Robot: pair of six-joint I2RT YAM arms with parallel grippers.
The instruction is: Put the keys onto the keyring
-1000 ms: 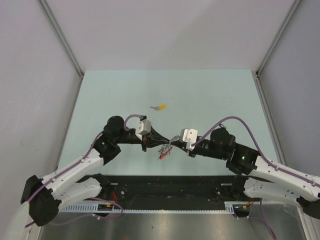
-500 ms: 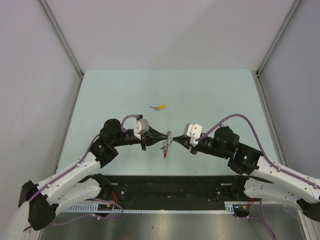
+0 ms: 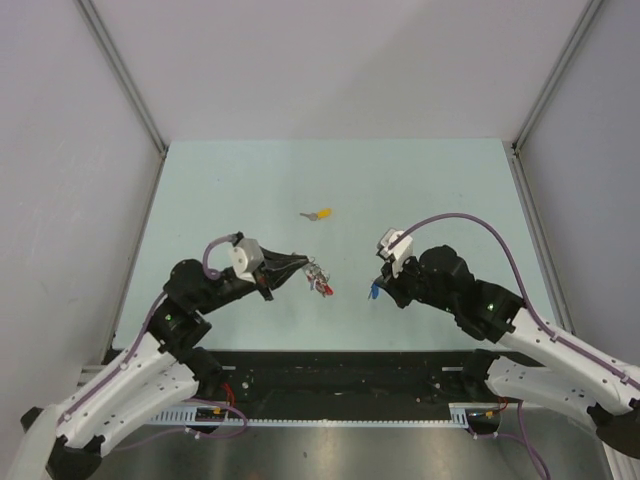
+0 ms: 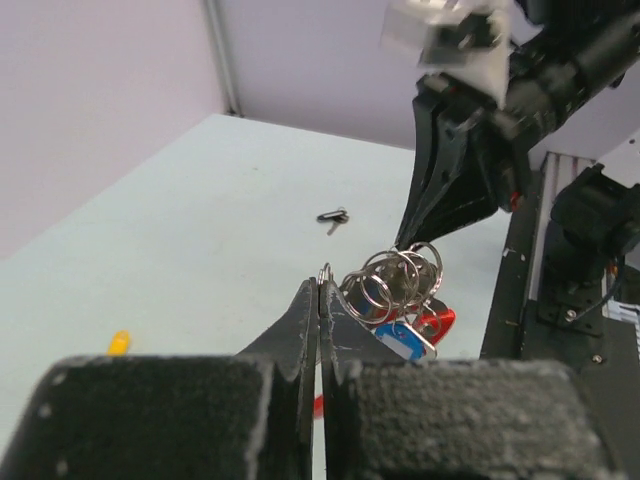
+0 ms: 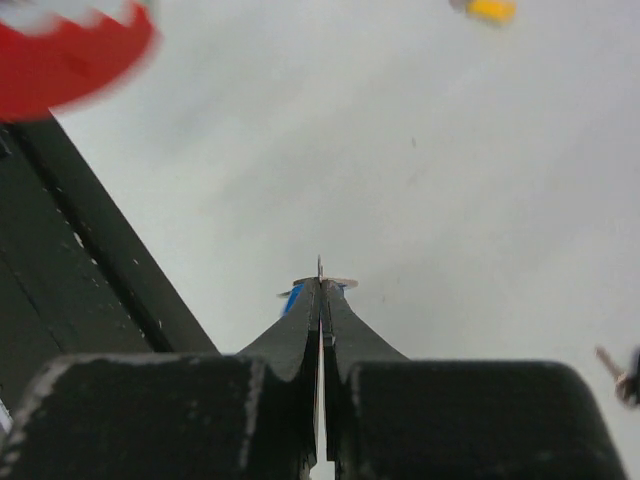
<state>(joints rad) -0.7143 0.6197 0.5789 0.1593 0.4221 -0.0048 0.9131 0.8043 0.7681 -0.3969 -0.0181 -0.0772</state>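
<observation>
Silver keyring (image 4: 393,280), a cluster of loops with a red strap (image 4: 438,325), hangs pinched in the left gripper's (image 4: 320,288) pressed-together fingers, lifted off the table, likely to present an opening. To its right and apart, the right gripper (image 5: 320,285) pinches a blue-capped key (image 5: 291,299), seemingly ready for threading. A yellow-capped key (image 3: 321,213) lies farther back.

I count three keys off the ring: one yellow-capped key (image 3: 320,214), one blue-capped key (image 3: 372,292), one black-capped key. One keyring (image 3: 318,279), one red strap (image 4: 437,322). Its overlapping silver loops (image 4: 385,280) I cannot count.
</observation>
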